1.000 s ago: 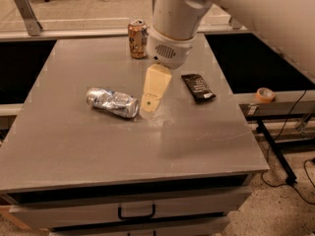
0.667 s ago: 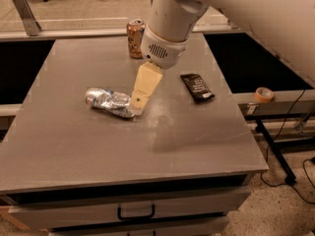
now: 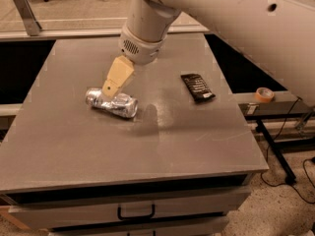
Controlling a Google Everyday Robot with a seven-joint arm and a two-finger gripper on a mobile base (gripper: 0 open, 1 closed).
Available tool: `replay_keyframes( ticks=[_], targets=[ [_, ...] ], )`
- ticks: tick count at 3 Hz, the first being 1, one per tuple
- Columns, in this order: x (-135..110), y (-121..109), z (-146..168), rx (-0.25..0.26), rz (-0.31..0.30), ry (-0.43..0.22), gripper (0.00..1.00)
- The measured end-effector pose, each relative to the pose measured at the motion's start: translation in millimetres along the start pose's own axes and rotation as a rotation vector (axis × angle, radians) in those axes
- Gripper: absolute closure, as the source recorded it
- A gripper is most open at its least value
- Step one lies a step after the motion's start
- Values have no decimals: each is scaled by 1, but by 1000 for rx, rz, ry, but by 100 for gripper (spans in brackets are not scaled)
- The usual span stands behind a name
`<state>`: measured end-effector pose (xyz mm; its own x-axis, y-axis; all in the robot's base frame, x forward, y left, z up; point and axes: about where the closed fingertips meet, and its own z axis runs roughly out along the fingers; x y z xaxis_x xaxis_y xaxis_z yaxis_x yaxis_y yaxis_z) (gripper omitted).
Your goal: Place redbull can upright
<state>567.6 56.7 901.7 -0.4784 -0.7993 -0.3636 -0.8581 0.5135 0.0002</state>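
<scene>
Gripper (image 3: 110, 88): centre-left of the frame, slanting down and leftward, tip at the upper edge of the can.
Jaws: how far apart, cannot tell; no sign of anything held.
Redbull can (image 3: 111, 103): lying on its side on the desk (image 3: 74, 146), centre-left, crinkled silver, not yet upright.
Why so: my judgement is that I come in low and angled because the can lies flat.
Writing: none legible on the can; black packet (image 3: 197, 87), centre-right, pale print unreadable.

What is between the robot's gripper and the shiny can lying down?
Nothing visible. The gripper is right at the redbull can, which lies on its side; the black packet lies well apart on the table.
</scene>
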Motion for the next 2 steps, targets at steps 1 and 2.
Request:
replay_keyframes(
  ticks=[1,2],
  targets=[
    [-23,17,21,-13,2,7,0],
    [-37,32,40,-2,-40,33,0]
  ],
)
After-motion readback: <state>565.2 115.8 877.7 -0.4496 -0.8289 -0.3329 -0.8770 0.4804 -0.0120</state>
